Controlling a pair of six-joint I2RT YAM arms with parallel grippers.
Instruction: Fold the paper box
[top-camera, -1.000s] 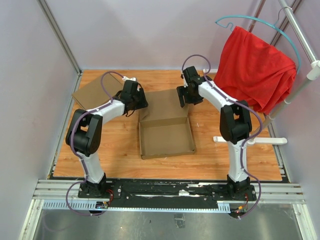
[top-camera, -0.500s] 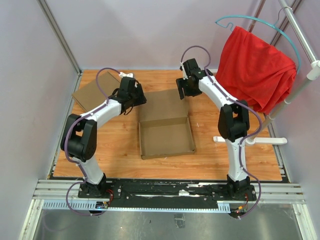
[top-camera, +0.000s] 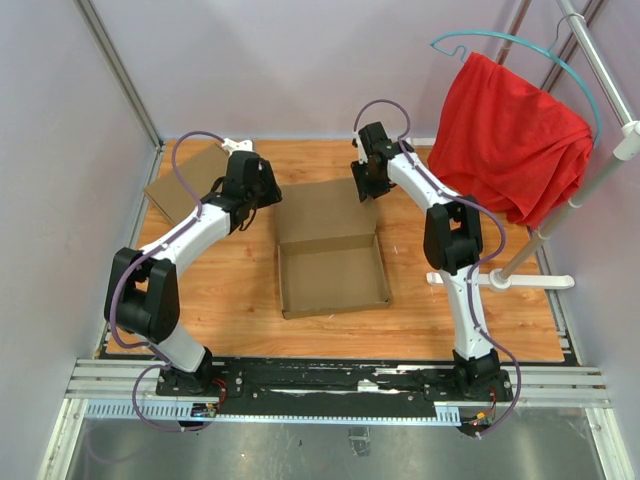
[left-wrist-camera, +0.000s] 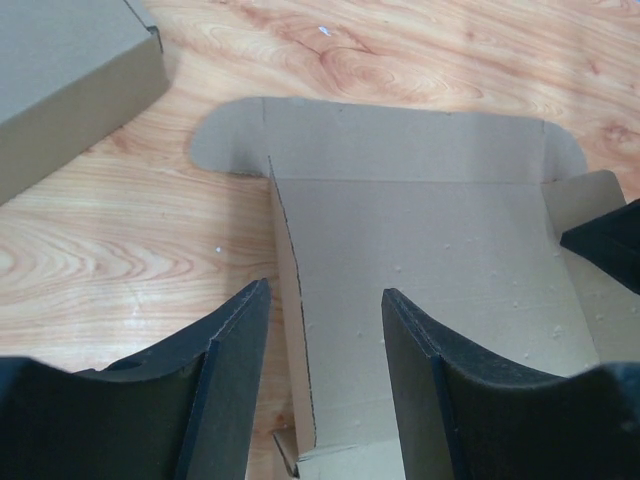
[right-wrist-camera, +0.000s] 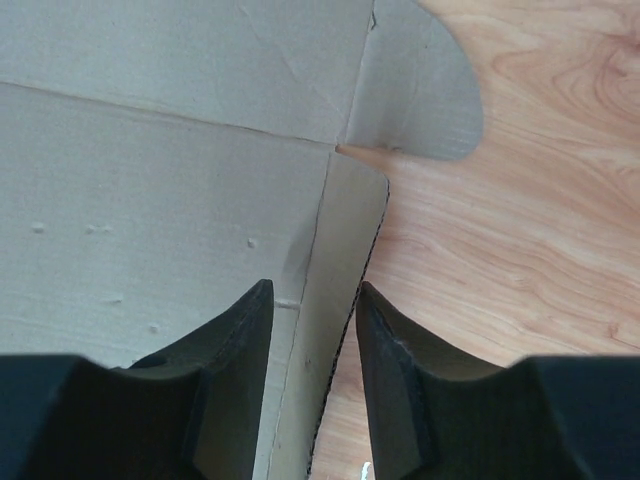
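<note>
As both arms reach over the far half of the paper box (top-camera: 332, 262), the fold could go wrong at the two narrow side flaps. The box sits in the middle of the wooden table (top-camera: 230, 295), its near half already a shallow tray with four low walls, its lid panel (top-camera: 325, 210) lying flat on the side away from the arms. The left gripper (left-wrist-camera: 325, 295) is spread wide, its dark fingers held well above the left flap (left-wrist-camera: 290, 330) without touching it. The right gripper (right-wrist-camera: 313, 290) stands narrower but parted, the right flap (right-wrist-camera: 335, 260) running between its fingers; no firm pinch shows. Judging from this, a claw closing off the crease could buckle the thin board or tear it along the cut line near the rounded tab (right-wrist-camera: 420, 100). If one side lifts before the other, the lid would likely twist and drag the light tray across the smooth wood. The box is plain brown cardboard, matte and faintly pitted, with sharp scored creases and rounded tab corners. The table top is glossy, with swirling orange grain. A second flat cardboard box (top-camera: 185, 180) lies at the far left corner, well apart, and a red cloth (top-camera: 510, 140) hangs on a rack at right.
</note>
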